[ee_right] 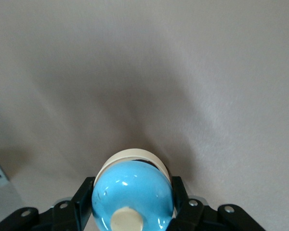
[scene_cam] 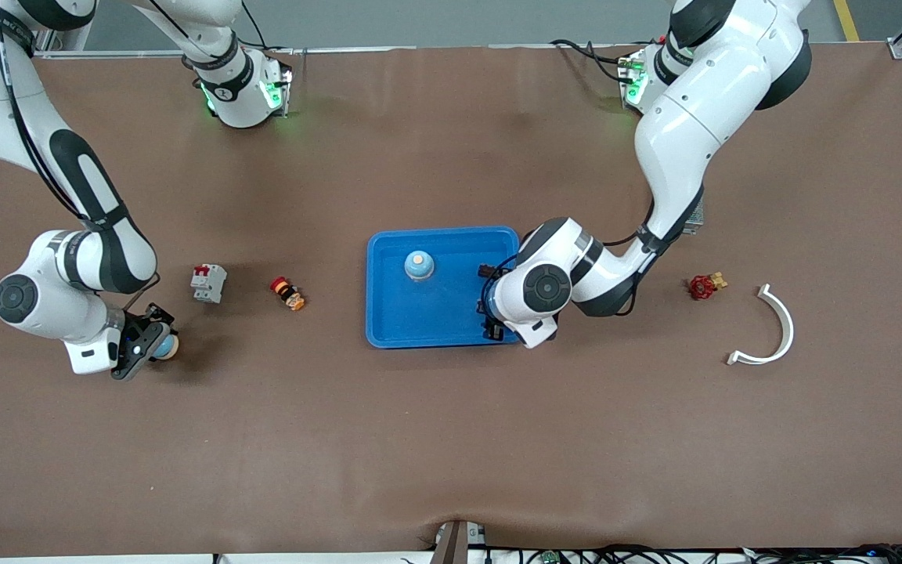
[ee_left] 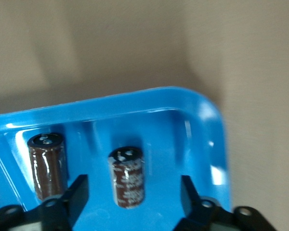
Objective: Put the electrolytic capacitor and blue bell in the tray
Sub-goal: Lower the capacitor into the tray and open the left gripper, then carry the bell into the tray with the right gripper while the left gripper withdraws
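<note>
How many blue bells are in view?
2. One glossy blue dome bell stands in the bright-blue plastic tray; the other sits in the right gripper, at the right arm's end of the table. The left gripper, over the tray, may hide more.

tray (scene_cam: 388, 313): bright blue
capacitors (ee_left: 128, 177): dark brown sleeves, black tops
bell in tray (scene_cam: 419, 265): light blue, cream button
gripped bell (ee_right: 132, 195): glossy light blue, cream base and knob
table (scene_cam: 451, 439): brown
curved piece (scene_cam: 768, 329): white
valve (scene_cam: 703, 287): red

Bright-blue tray (scene_cam: 420, 313) at frame centre holds a brown capacitor (ee_left: 127, 177) on its side (a second lies beside it) and one blue bell (scene_cam: 418, 265).
</note>
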{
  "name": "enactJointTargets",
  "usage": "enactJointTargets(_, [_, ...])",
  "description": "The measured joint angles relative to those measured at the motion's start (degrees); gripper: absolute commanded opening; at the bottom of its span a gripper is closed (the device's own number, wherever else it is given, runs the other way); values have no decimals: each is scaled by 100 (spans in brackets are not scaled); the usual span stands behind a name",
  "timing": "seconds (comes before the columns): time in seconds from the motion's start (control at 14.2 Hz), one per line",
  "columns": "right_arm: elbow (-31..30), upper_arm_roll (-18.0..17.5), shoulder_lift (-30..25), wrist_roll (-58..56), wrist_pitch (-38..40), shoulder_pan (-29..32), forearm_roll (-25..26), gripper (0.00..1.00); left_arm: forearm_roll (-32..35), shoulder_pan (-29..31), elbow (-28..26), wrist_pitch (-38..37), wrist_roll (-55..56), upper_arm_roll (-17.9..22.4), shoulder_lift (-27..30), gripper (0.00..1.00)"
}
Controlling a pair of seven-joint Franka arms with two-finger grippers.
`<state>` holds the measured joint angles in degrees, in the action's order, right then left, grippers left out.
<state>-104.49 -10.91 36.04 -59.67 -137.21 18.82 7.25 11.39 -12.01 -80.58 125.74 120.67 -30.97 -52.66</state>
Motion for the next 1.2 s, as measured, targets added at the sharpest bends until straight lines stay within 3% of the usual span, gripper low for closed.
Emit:
enactJointTargets(0.21, [612, -55, -55, 605, 868, -295, -4, 44, 70, 103, 93, -44, -106, 4, 306, 100])
enactJointTargets(0.49, [1426, -77, -180, 1979, 2127, -991, -33, 44, 72, 362, 115, -406, -1033, 4, 922, 100])
enactJointTargets(0.84, [1627, -102, -216, 4084, 2299, -1898, -51, 44, 75, 759, 125, -1044, -2678, 13, 1712, 100])
enactJointTargets(1.2, [1644, -113, -246, 6133, 2285, -2899, -56, 44, 75, 1449, 133, -2015, -5133, 28, 2524, 100])
